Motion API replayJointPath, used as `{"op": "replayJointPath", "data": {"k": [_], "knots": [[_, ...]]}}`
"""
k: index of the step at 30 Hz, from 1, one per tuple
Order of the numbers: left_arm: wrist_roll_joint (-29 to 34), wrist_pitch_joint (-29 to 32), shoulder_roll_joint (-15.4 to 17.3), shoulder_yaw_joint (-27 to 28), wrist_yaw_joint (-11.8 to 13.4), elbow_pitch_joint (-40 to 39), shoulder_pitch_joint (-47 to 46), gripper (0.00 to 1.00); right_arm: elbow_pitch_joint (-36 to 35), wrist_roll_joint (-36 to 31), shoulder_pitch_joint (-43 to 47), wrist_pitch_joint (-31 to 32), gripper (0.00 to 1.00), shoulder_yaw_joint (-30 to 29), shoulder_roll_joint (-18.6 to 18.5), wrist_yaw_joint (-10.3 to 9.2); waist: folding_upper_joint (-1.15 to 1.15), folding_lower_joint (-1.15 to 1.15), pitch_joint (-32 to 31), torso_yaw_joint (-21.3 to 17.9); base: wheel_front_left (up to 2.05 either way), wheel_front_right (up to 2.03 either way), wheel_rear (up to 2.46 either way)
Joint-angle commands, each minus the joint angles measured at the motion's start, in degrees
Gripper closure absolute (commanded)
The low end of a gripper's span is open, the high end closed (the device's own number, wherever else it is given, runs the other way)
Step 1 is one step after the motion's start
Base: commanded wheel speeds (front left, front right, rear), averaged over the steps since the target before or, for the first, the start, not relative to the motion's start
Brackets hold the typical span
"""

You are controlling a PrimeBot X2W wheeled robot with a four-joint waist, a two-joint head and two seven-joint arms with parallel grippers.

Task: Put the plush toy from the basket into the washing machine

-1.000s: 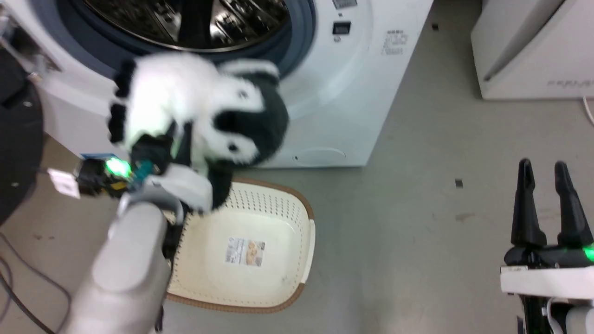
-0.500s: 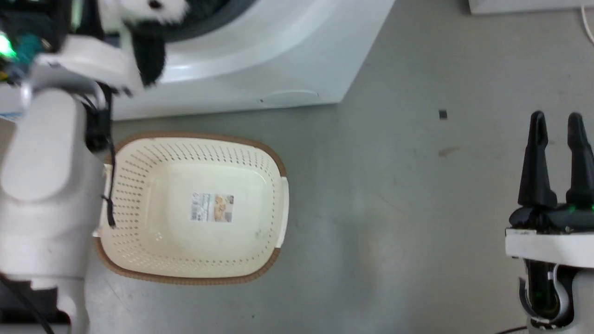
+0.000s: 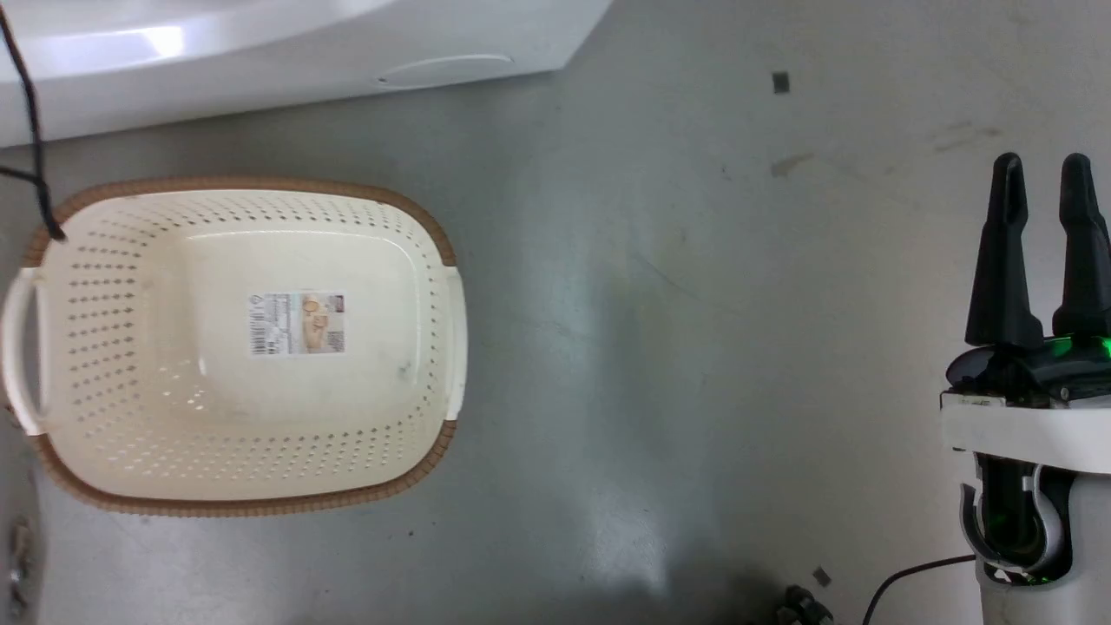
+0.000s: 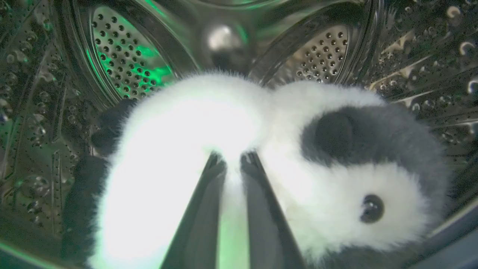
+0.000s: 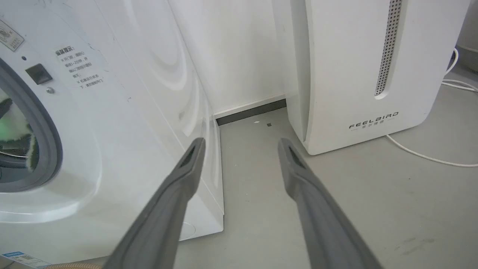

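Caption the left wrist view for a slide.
Left tool pinching the plush toy inside the washing machine.

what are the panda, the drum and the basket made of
The plush toy: soft synthetic-looking fur, fluffy and matte, fibres fuzzing the outline. The washing machine drum: polished metal, likely stainless steel, mirror-bright with punched holes. The basket: smooth cream moulded plastic, faintly glossy; its brown rim looks woven but is probably plastic too.

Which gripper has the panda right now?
The left gripper, pinched shut on the plush toy inside the washing machine; the right gripper stands open, empty.
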Motion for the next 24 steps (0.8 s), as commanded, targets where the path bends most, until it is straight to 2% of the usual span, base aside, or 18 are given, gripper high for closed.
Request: {"op": "replayJointPath", "data": {"k": [1,12,13,14,19,24], "knots": [[0.31,-0.39,0.72,0.32,0.47,0.36,-2.58,1.0,-0.3,0.35,-1.27,-0.25,0.0,0.11,-0.04,-0.04,0.0,-0.01,1.91,-1.75,0.0,0.0,0.0],[0.92,-0.39,2.02,0.33,0.97,5.15,-11.48,1.0,-0.32,0.99,-2.18,-0.25,0.0,0.41,-0.04,-0.04,0.0,-0.01,4.74,-3.35,0.0,0.0,0.0],[0.76,-0.39,1.72,0.44,1.23,5.55,-11.44,0.94,-0.27,0.89,-2.13,-0.25,0.0,0.39,-0.04,-0.04,0.0,-0.01,4.67,-3.22,0.0,0.0,0.0],[0.82,-0.39,1.52,0.44,1.64,5.68,-11.33,0.0,-0.24,0.84,-2.06,-0.25,0.0,0.43,-0.04,-0.04,0.0,-0.01,4.6,-3.08,0.0,0.0,0.0],[0.5,-0.39,0.72,0.99,2.93,4.64,-8.51,0.0,-0.52,0.39,-1.88,-0.25,0.0,1.31,-0.04,-0.04,0.0,-0.01,3.35,-2.38,0.0,0.0,0.0],[-1.09,-0.39,-1.15,2.15,2.83,4.15,-2.68,0.0,0.07,-0.15,-1.33,-0.25,0.0,1.68,-0.04,-0.04,0.0,-0.01,0.25,-1.39,0.0,0.0,0.0]]}}
